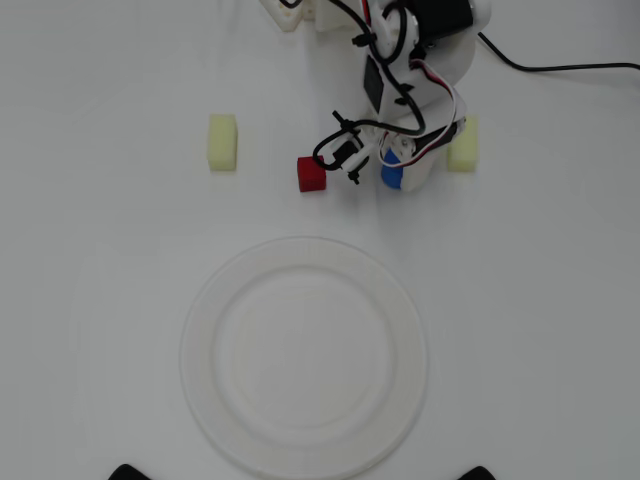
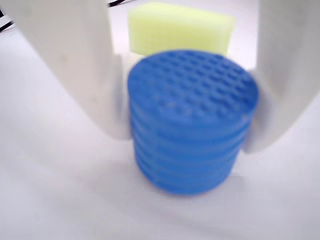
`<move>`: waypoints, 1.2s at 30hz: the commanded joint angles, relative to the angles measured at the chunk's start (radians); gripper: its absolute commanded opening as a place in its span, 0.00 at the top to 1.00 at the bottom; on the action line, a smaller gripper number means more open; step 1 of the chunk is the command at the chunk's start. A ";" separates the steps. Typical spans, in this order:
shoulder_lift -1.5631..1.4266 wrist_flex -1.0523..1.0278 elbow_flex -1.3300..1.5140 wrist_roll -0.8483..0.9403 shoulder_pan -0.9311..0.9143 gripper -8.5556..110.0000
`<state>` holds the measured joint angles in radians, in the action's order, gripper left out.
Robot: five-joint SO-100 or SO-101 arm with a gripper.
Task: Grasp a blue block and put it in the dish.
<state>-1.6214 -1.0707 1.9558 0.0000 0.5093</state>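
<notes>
**Claw closed around the blue block**

The blue block — a short ribbed cylinder, likely light, stiff plastic — stands on the white desk. The claw holds it, white fingers touching its curved sides at 3 and 9 o'clock. The ribs should resist slipping. The dish lies at 6 o'clock, well apart, in the overhead view.

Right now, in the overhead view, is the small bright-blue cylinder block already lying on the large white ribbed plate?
No, the small bright-blue cylinder block sits on the table under the arm, well above the empty large white ribbed plate in that view.
</notes>
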 commanded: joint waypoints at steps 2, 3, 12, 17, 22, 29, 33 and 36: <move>-0.195 -0.021 -0.044 0.041 -0.058 0.93; -0.238 -0.023 -0.041 0.058 -0.075 0.93; -0.511 0.147 0.029 0.207 -0.325 0.93; -0.382 0.252 -0.018 0.199 -0.451 0.93; -0.098 0.288 -0.181 0.132 -0.505 0.93; 0.242 0.216 -0.518 0.072 -0.509 0.93; 0.325 0.193 -0.591 0.064 -0.494 0.93; 0.350 0.178 -0.591 0.064 -0.474 0.93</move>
<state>-1.2625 -0.8790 1.4235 0.0690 0.0169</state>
